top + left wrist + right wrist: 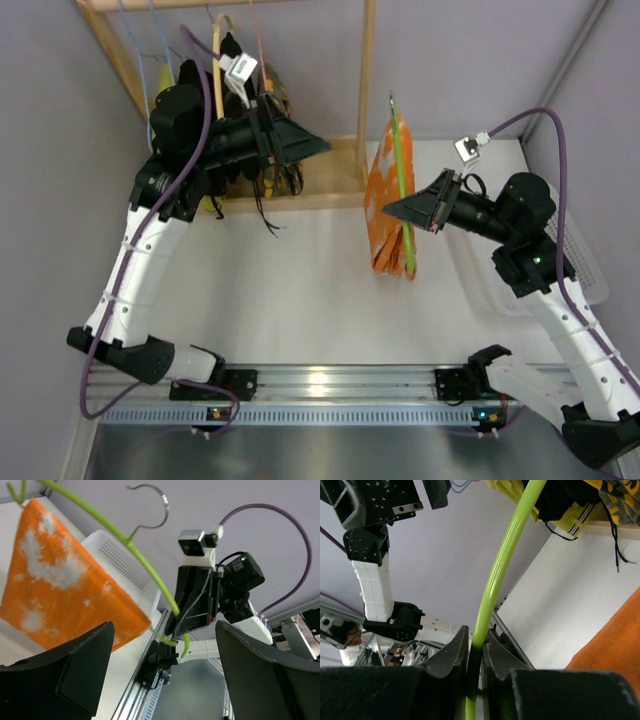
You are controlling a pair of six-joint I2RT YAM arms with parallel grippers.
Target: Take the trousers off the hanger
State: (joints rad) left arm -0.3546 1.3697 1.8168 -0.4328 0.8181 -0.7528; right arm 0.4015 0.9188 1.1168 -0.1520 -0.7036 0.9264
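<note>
Black fingers of the right pincer (474,641) fill the bottom of the right wrist view, closed tight on the thin lime-green plastic hanger (496,577), whose curved arm runs up and away from between them. From the top camera, the right arm rises from its base at the near right corner and bends at the elbow. Its wrist is turned leftward, so that the right pincer (392,208) meets the hanger (401,165) side-on, in the air above the white counter (280,290). Bright orange cloth trousers with pale blotches (385,250) are draped over the hanger, hanging directly below this pincer and spreading to either side of it. A white perforated plastic basket (585,275) lies behind the pincer, under the right forearm. The left arm climbs from the near left corner, folds at a high elbow, and stretches its forearm level to the right. Its left pincer (312,146) points across a gap at the hanger. Spread wide apart, the fingers (82,667) of this pincer grip nothing. Between them, well ahead, the left wrist view shows the trousers (60,585), the hanger's arch (145,562) and its metal hook (150,502). Behind the left pincer stands a pale wooden rack (366,80) hung with yellow-and-black garments (272,100).
</note>
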